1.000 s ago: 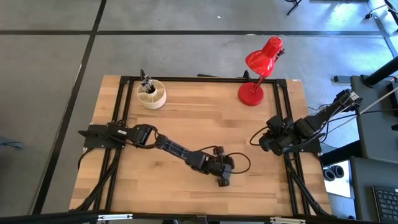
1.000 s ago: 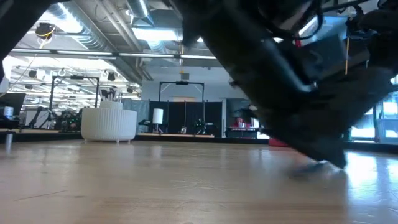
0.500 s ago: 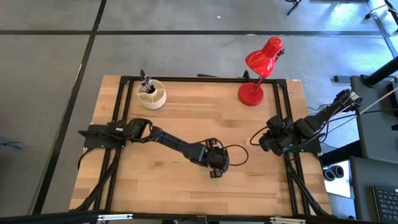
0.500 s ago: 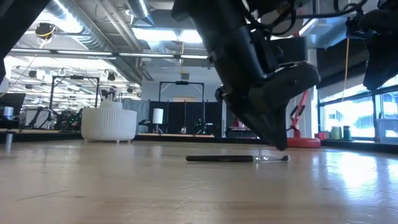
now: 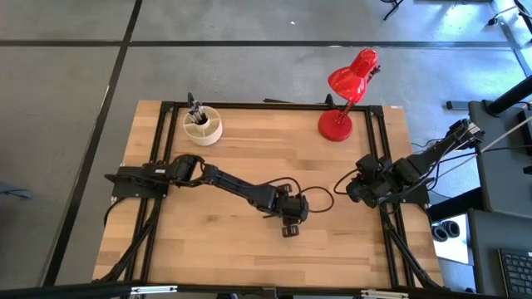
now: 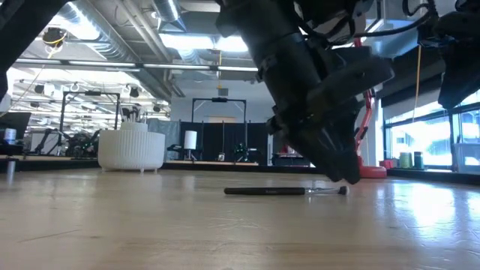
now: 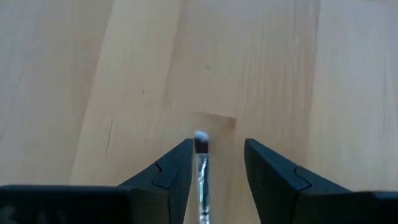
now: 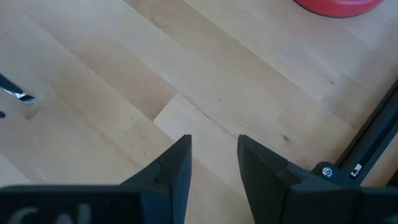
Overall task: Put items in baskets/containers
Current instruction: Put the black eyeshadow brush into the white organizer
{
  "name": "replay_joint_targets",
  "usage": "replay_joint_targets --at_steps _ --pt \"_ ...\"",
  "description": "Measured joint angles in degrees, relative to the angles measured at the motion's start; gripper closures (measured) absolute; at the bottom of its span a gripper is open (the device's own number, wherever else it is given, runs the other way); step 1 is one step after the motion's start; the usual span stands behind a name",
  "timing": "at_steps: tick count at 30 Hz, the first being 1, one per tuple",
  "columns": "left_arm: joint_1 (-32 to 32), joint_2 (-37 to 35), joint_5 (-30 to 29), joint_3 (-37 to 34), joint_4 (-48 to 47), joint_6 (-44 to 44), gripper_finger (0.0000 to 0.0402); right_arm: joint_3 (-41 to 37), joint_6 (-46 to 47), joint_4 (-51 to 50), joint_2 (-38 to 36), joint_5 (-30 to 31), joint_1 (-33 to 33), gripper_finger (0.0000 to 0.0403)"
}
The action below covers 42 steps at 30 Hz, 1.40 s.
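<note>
One thin dark-handled brush [image 6: 285,191] lies flat on the wood in the middle of the table, its pale bristle tip [image 7: 200,138] at the end. My left gripper [image 7: 214,146] hovers over that bristle end, open, one finger on either side of the brush [image 7: 201,174] and just above it [image 6: 346,177]. The cream-white cup [image 5: 203,126] stands near the far left corner with several brushes upright in it. My right gripper [image 8: 212,146] waits open at the right edge [image 5: 353,189].
A red desk lamp [image 5: 343,98] stands at the far right; its base [image 8: 339,5] shows in the right wrist view. Black frame rails run along the table's left and right sides [image 5: 162,141]. Bare wood lies between the brush and the cup.
My left gripper has drawn back from the near edge toward the middle of the table, and the brush now lies there in the low view. In the last half second it shifted slightly right and turned over the brush's bristle end. Since a second ago, the brush has moved to where it lies now.
</note>
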Motion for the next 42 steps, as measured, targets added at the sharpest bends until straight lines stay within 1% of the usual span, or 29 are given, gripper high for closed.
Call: replay_joint_targets --at_steps 4,8,12,14,18,25,27,28,31,33,36,40,42 --pt "-0.06 -0.02 -0.56 0.02 0.65 0.00 0.0261 0.00 0.00 0.04 0.00 0.00 0.00 0.0274" --pt "-0.06 -0.02 -4.74 -1.43 0.73 -2.47 0.0261 0.00 -0.02 0.21 0.00 -0.01 0.00 0.0274" --pt "-0.06 -0.02 -5.03 -3.35 1.28 -3.26 0.0262 0.00 -0.28 0.20 0.00 -0.04 0.00 0.0274" --pt "-0.20 0.00 -5.08 -3.41 1.46 -3.21 0.0269 0.00 -0.34 0.20 0.00 -0.03 0.00 0.0274" --pt "-0.40 0.00 -4.69 -3.45 1.88 -3.13 0.0300 0.00 -0.37 0.20 0.00 -0.03 0.00 0.0274" --pt "-0.16 0.00 -4.69 -3.49 2.48 -3.00 0.0388 0.00 -0.38 0.20 0.00 -0.02 0.00 0.0274" --pt "0.06 0.04 -5.79 -3.52 3.30 -3.00 0.0392 0.00 -0.42 0.19 0.00 -0.02 -0.01 0.0274" --pt "0.10 0.03 -7.20 -3.56 3.31 -2.98 0.0391 0.00 -0.42 0.18 0.00 -0.02 0.00 0.0274" --pt "0.07 -0.51 -14.79 -3.63 3.35 -2.96 0.0389 0.00 -0.45 0.17 0.00 0.00 0.00 0.0274" --pt "0.08 -2.30 -20.13 -3.77 2.29 -2.94 0.0390 0.00 -0.62 0.14 0.00 0.02 0.00 0.0274" --pt "0.48 -5.46 -26.20 -3.61 2.48 -2.93 0.0394 0.01 -0.65 -0.09 0.00 0.11 0.00 0.0274" --pt "1.27 -9.40 -31.13 -3.63 1.81 -1.94 0.0394 0.02 -0.66 -0.24 0.00 0.26 -0.02 0.0274" --pt "1.88 -11.74 -33.35 -3.63 -0.22 -1.49 0.0392 0.02 -0.64 -0.24 0.00 0.46 -0.02 0.0274"
